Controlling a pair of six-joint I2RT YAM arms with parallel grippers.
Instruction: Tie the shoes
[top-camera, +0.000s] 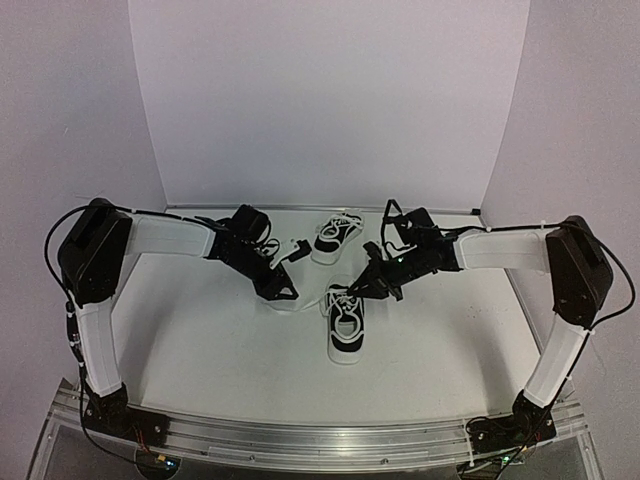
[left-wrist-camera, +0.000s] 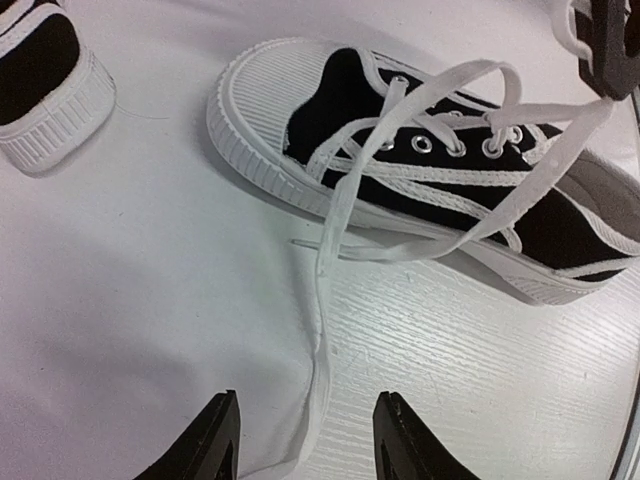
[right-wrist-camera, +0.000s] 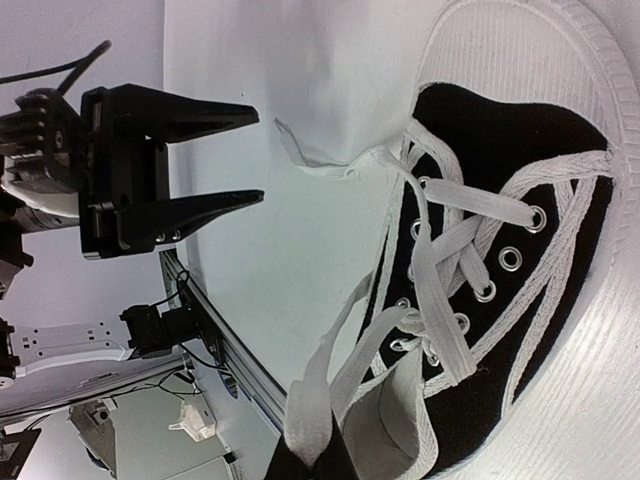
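Your left claw (left-wrist-camera: 305, 425) stands half open, a loose lace (left-wrist-camera: 322, 340) lying between its fingers (left-wrist-camera: 205, 445) on the tabletop (left-wrist-camera: 130, 280). Your right claw (right-wrist-camera: 310, 458) is pinched shut on a second lace (right-wrist-camera: 318, 385) of the near shoe (top-camera: 346, 335); the other shoe (top-camera: 335, 237) sits farther back.

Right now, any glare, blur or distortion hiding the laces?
Top external: even, soft light, faint shadows, but the near shoe is small, its laces barely separable. Left wrist: sharp, wide-angle bend; the loose lace end nearly melts into the white table. Right wrist: picture rolled sideways, shoe crisp, no glare; the heel is cut off at the bottom edge.
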